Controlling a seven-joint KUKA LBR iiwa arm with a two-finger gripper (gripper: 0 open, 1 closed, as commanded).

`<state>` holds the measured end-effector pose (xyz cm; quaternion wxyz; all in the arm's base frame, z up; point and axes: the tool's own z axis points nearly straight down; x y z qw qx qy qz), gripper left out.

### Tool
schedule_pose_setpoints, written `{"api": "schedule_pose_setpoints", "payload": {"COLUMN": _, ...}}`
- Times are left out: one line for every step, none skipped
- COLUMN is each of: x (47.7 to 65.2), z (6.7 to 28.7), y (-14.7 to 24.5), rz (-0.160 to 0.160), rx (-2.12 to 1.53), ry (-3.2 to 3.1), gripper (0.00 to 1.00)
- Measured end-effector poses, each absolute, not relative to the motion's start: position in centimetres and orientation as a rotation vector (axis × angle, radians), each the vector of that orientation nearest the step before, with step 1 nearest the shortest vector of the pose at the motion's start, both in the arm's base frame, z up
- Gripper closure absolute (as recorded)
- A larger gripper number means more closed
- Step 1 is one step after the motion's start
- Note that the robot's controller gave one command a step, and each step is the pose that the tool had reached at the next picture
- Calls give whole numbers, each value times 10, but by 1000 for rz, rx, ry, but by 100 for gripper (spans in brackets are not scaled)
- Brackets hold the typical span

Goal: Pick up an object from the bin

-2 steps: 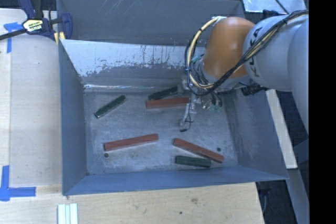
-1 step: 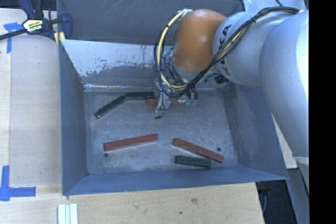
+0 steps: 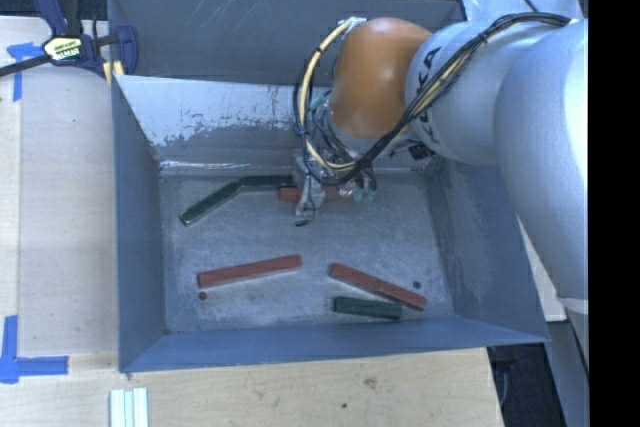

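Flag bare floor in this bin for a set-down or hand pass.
Free: the centre strip between dark green sticks and left red-brown bar; the floor right of centre, behind the right red-brown bar. Crowded: front right, where that bar flanks the dark green bar; back centre, under the arm.

This looks like a robotics lab. A cabled industrial arm [image 3: 500, 95] reaches into a grey metal bin [image 3: 135, 215], with a pale wooden tabletop [image 3: 60, 215] beside it.

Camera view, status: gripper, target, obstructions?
Gripper low at bin floor's back middle, at right end of two dark green sticks lying end to end. Beside it, small red-brown block. Two flat red-brown bars and short dark green bar lie clear, nearer front.
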<state>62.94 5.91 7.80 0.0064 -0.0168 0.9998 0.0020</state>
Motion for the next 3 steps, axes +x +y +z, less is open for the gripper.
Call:
{"api": "schedule_pose_setpoints", "payload": {"x": 608, "z": 180, "y": 48, "rz": 0, "rx": -35, "ry": 3138, "gripper": 100}}
{"api": "schedule_pose_setpoints", "payload": {"x": 608, "z": 180, "y": 48, "rz": 0, "rx": -35, "ry": 3138, "gripper": 100}}
{"api": "schedule_pose_setpoints", "payload": {"x": 601, "z": 214, "y": 8, "rz": 1, "rx": -16, "ry": 3137, "gripper": 100}}
